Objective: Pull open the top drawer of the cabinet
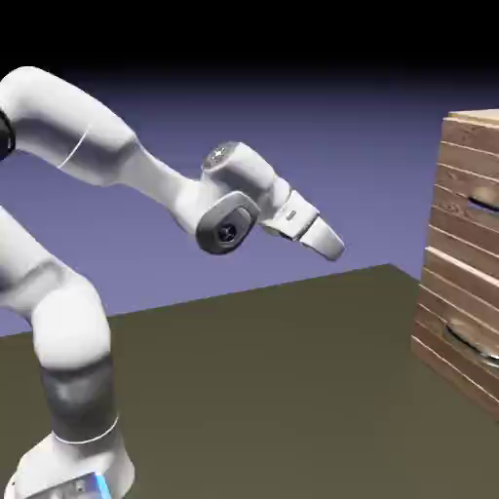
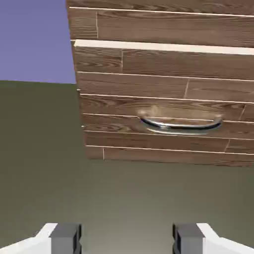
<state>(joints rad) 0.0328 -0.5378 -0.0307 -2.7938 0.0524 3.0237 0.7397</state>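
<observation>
At the right edge of the exterior view, we have the cabinet (image 1: 458,253), all reddish-brown planks with a paler top board, cut off by the frame. And there, in its upper part, is the top drawer (image 1: 460,175), with its dark handle (image 1: 484,206) just inside the right edge! Below it we see the lower drawer (image 1: 453,302) and a curved metal handle (image 1: 474,346), low on the right.

Over to the left of the frame, the white arm (image 1: 73,127) climbs from the lower left, bends across the upper left and reaches toward the middle, its hand (image 1: 297,216) tilted down to the right. We see a wide gap between that hand and the cabinet; they are well apart. A dark olive floor (image 1: 244,390) fills the bottom, blue-violet behind it.

Now to the hand view, and what a look at the gripper (image 2: 127,239)! Its two grey tips sit at the bottom left and bottom right, spread wide, released, with nothing between them but the floor showing through. Up in the upper right we get the planks close, a pale ledge running across them, and the curved handle shining right of the middle, touched by neither finger. Blue-violet backdrop fills the upper left corner.
</observation>
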